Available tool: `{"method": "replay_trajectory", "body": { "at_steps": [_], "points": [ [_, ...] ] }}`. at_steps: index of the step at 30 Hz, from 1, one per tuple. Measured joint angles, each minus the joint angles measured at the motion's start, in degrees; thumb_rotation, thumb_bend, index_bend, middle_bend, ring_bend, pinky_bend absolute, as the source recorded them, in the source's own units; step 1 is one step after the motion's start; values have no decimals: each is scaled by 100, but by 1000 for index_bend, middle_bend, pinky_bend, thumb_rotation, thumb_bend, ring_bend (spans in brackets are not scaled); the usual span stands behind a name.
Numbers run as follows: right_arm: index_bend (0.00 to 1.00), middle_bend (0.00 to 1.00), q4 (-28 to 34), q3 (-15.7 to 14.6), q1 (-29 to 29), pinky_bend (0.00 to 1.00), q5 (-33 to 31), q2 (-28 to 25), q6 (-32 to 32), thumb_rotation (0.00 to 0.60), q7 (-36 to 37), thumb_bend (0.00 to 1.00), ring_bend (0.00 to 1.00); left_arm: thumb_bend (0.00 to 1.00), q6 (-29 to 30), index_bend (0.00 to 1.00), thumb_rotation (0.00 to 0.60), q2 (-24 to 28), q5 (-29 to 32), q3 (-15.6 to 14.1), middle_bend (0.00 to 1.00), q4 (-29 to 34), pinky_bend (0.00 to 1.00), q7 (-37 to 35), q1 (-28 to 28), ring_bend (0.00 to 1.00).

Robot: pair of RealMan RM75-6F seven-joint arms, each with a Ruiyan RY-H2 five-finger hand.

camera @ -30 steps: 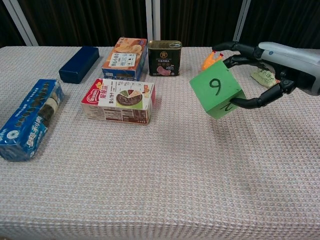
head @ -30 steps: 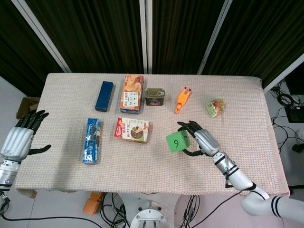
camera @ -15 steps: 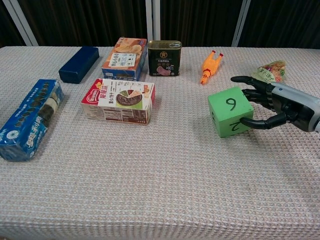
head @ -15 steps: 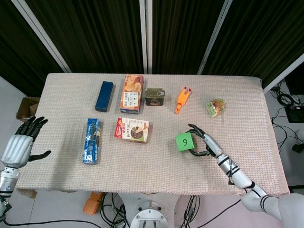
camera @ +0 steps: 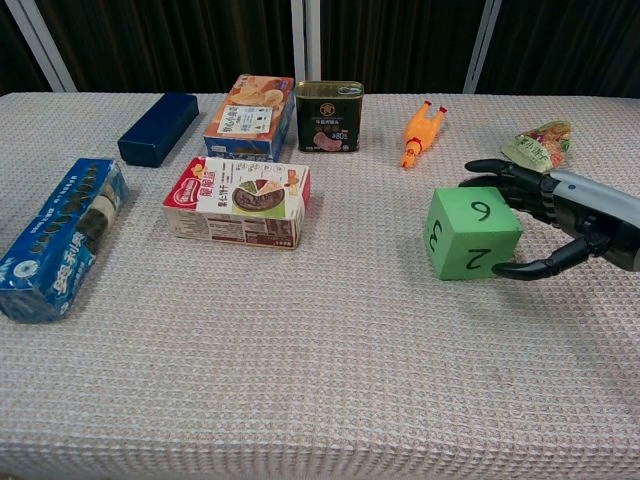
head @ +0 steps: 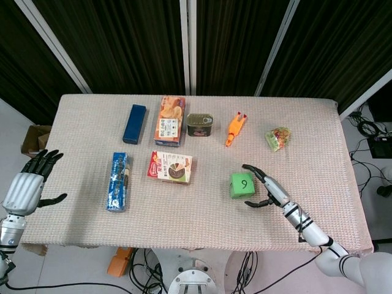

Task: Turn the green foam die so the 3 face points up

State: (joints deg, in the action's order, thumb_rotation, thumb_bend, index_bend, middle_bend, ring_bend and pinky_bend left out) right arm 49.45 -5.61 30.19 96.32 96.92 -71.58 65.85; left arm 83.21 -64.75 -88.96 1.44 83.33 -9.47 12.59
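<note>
The green foam die (head: pixel 241 185) (camera: pixel 472 233) rests on the table right of centre. Its top face shows a 6 or 9. In the chest view a 3 shows on its left side face and a 2 on the front face. My right hand (head: pixel 269 190) (camera: pixel 570 215) lies just right of the die, fingers spread behind its top edge and the thumb by its lower right corner, without a clear grip. My left hand (head: pixel 27 184) hangs off the table's left edge with fingers apart and holds nothing.
A red and white box (head: pixel 171 167) and a blue biscuit packet (head: pixel 118 181) lie left of the die. Along the back stand a dark blue box (head: pixel 134 123), an orange box (head: pixel 169 119), a tin can (head: pixel 199 124), a rubber chicken (head: pixel 235 128) and a snack bag (head: pixel 278 138).
The right hand brought the die down from the air onto the table, turned it so the 3 side shows, and loosened its fingers. The left hand dropped slightly.
</note>
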Motion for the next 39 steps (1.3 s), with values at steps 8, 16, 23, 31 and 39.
{"method": "replay_trajectory", "body": {
  "at_steps": [8,16,23,31,39],
  "points": [
    [0,0,910,180,-93,0,83,-576,-594,600,-1548,26,0,53,17,104,600,51,5,31,88,64,168,-73,-22,37],
    [0,0,3410,436,45,0,-687,-1742,100,600,-5060,15,0,54,-237,104,600,153,85,-2,88,145,168,-121,1,37],
    [0,0,5754,738,649,0,-3068,-2634,887,600,-8850,6,0,53,-236,104,600,229,101,8,88,271,168,-116,-12,37],
    [0,0,6951,954,1761,0,-6055,-2719,1081,600,-10935,6,0,53,-202,104,600,240,46,1,87,248,168,-144,-33,37],
    [0,15,6928,942,2262,0,-6639,-2141,737,600,-11437,26,0,53,-212,103,600,266,44,4,88,214,168,-201,-44,37]
  ]
}}
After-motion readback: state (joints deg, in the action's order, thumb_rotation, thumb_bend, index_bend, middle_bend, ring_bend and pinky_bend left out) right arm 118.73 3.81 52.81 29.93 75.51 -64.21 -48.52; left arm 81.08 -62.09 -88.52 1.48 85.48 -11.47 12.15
